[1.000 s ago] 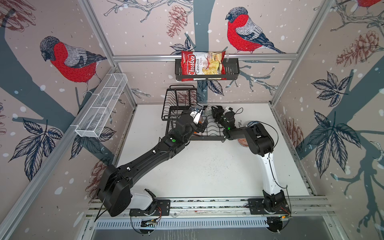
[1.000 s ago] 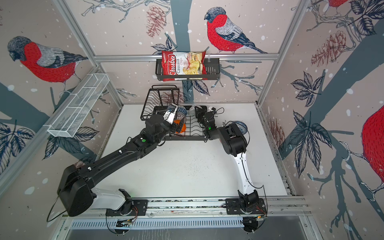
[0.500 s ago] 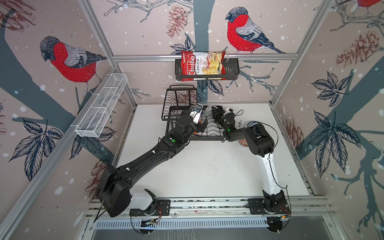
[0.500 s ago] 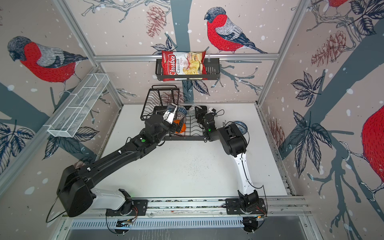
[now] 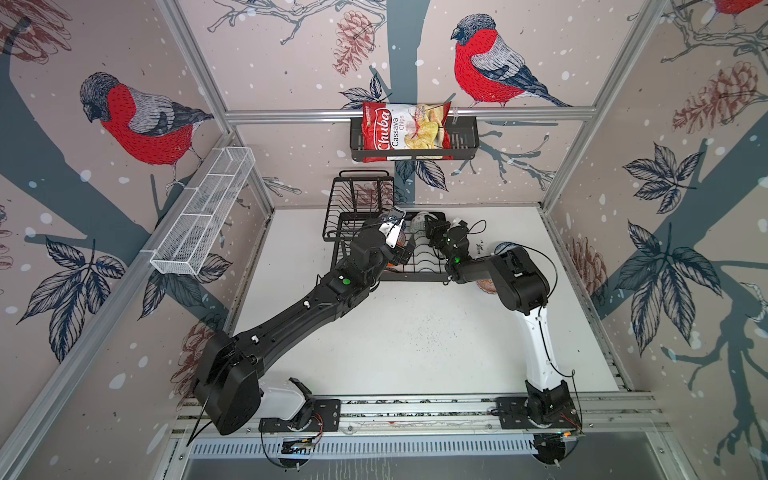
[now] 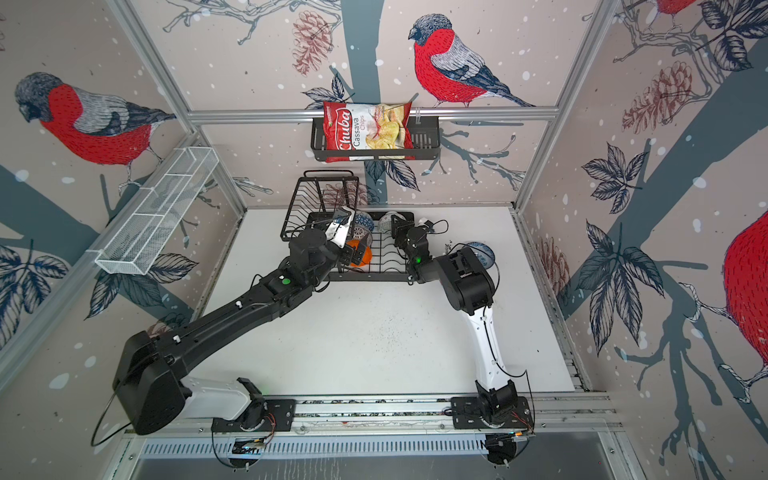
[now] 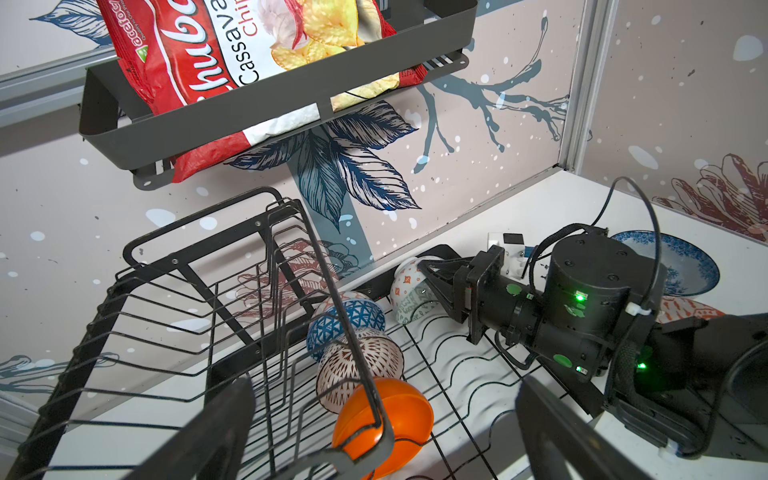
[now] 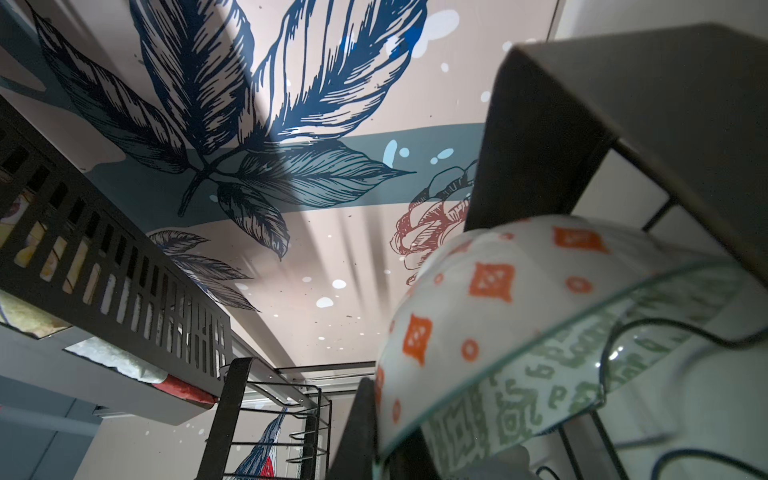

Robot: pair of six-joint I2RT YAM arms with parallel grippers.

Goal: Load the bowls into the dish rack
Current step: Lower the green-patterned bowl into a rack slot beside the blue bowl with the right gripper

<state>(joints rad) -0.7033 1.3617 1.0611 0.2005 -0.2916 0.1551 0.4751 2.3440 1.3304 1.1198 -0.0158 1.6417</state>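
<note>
The patterned bowl (image 7: pixel 406 286) is pinched at its rim by the right gripper (image 7: pixel 431 287), stood on edge, mouth toward those jaws. The left gripper (image 6: pixel 358 254) is spread wide, gripping nothing.

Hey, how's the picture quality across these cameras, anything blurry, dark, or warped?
Both top views: evenly lit, wide-angle warp splaying the frame posts. Left wrist view: bright, jaws of the left gripper blurred up close, soft sheen on the orange bowl. Right wrist view: dim, streaked wall shadows, diamond-patterned bowl fairly sharp.

walls: bullfinch wallpaper (image 5: pixel 137 124) | frame: aluminium rails (image 5: pixel 291 116) | floor: white tabletop (image 5: pixel 415 357), possibly dirt-speckled
</note>
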